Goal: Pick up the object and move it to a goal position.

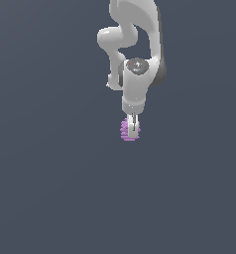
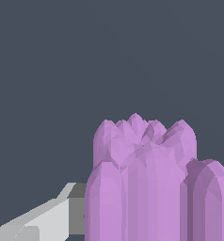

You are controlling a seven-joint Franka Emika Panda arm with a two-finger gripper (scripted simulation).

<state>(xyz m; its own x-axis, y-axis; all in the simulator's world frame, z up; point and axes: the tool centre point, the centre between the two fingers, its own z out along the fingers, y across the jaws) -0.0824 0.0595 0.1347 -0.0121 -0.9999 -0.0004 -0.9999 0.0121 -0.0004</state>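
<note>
Gripper [image 1: 133, 127] at purple object [image 1: 129, 131], object at fingers below wrist; can't tell whether closed on it. Looks rigid, light, ridged sides; ridges probably help grip. Best hold across middle.

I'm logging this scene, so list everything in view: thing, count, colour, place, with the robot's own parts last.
ridged object: one, light purple, right at the gripper's fingers below the arm's wrist in the exterior view; fills the near part of the wrist view.
ground: one, plain dark grey-blue, all around.
arm: one, white, reaching down from the top of the exterior view.
gripper: one, white with grey pads, its fingers at the ridged object; one finger shows beside the object in the wrist view. Whether it has closed on the object cannot be told.
</note>
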